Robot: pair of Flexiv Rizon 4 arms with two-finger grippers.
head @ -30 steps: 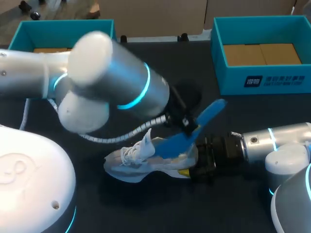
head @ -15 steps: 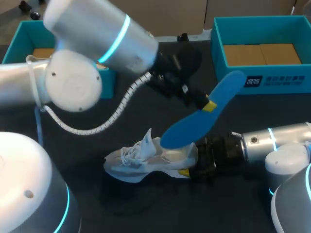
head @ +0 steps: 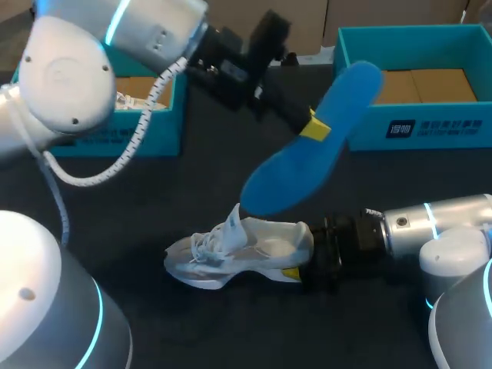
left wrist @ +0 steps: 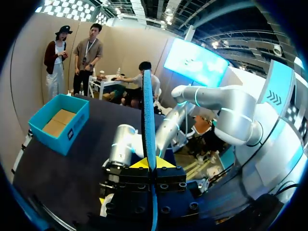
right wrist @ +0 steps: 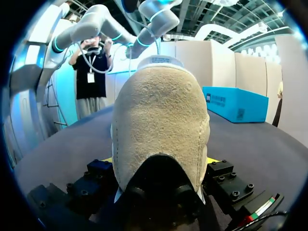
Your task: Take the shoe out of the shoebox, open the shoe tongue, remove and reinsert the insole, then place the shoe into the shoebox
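Shoe: a white lace-up shoe (head: 238, 257) stands on its sole on the dark bench (head: 154, 200), out of both boxes. Its toe points toward the left arm's side and its tongue (head: 232, 223) is raised.
Insole: a blue insole (head: 311, 142) is held in the air above the shoe, clear of it. It slants, with the lower end over the shoe's opening and the upper end over the right box's near corner. In the left wrist view it is seen edge-on (left wrist: 148, 120).
Left jaws: closed on the insole near its middle, with the yellow tips (head: 315, 127) pressed against its two faces. The left arm (head: 115, 46) comes in over the left box.
Right jaws: clamped on the shoe's heel (right wrist: 161, 125) from both sides, low on the bench. A yellow tip (head: 290, 271) shows under the heel. The right arm (head: 430, 227) lies level along the bench.
Left box: a teal shoebox (head: 100, 138) at the far left of the bench. Something white with laces (head: 127, 100) shows inside it.
Right box: a teal shoebox (head: 415, 127) at the far right, with a brown cardboard floor showing inside.
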